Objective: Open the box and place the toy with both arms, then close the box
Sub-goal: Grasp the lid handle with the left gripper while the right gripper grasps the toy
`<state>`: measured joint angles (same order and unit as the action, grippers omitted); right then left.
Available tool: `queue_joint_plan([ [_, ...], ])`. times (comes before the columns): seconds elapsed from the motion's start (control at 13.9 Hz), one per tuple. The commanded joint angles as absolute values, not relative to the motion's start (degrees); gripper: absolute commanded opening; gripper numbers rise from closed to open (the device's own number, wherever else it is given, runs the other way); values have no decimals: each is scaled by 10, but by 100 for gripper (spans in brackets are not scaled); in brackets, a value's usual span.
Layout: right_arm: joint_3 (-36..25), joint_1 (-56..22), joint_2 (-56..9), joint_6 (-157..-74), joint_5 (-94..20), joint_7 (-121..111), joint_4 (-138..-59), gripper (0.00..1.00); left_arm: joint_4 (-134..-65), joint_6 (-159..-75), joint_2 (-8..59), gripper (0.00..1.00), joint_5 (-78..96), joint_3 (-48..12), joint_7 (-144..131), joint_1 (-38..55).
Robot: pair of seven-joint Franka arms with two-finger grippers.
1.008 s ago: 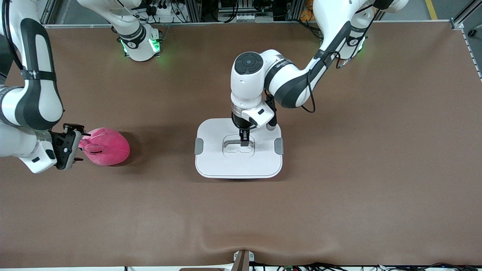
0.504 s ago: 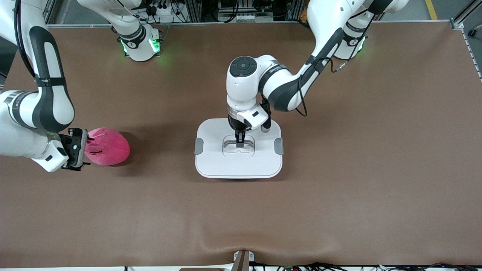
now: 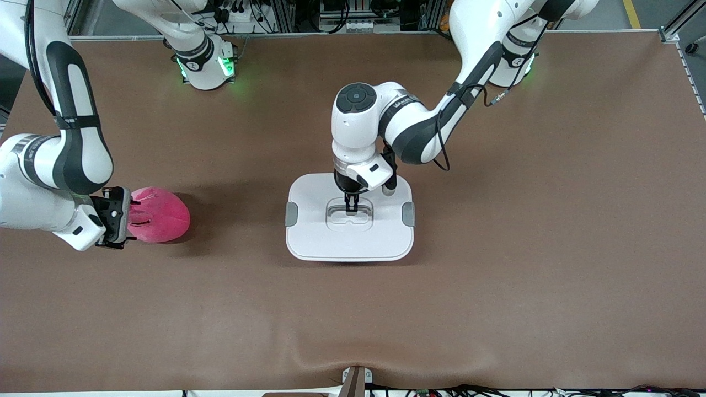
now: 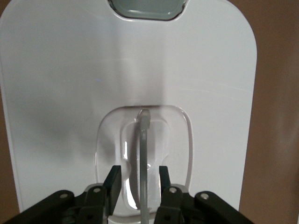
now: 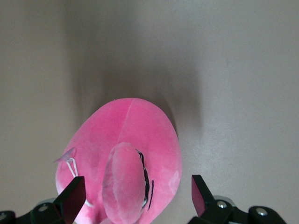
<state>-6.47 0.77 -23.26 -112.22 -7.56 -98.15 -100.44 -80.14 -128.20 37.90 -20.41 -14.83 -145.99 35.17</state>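
Box (image 3: 349, 220) sits closed mid-table, its white lid (image 4: 140, 70) on and a grey clip (image 3: 291, 214) at each end. The left gripper (image 3: 351, 208) reaches down into the recessed well at the lid's centre, where the thin grey handle (image 4: 143, 154) stands up. In the left wrist view the two black fingers (image 4: 113, 179) straddle that handle with a gap showing on each side, so the jaws are spread and not yet pinching it. The left arm comes in from its base at the table's edge farther from the front camera than the box.

The toy (image 3: 159, 215), a hot-pink plush, lies on the brown table (image 3: 496, 275) well apart from the box, toward the right arm's end. The right gripper (image 3: 128, 216) is at the end of the toy turned away from the box, well above the table. In the right wrist view its fingers (image 5: 74, 198) stand wide apart on either side of the plush (image 5: 124, 172), released and not pressing it.
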Motion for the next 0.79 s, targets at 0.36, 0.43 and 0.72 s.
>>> queue_joint_plan([
  [0.36, -62, 7, -234, -1097, -84, -987, -1006, 67, -787, -1284, 384, 12, -219, -142, -1465, 359],
  [0.43, -62, 7, -234, -1097, -84, -987, -1006, 51, -787, -1284, 383, 10, -219, -142, -1464, 359],
  [0.72, -62, 9, -236, -1097, -84, -988, -1006, 0, -787, -1284, 382, 8, -220, -141, -1464, 359],
])
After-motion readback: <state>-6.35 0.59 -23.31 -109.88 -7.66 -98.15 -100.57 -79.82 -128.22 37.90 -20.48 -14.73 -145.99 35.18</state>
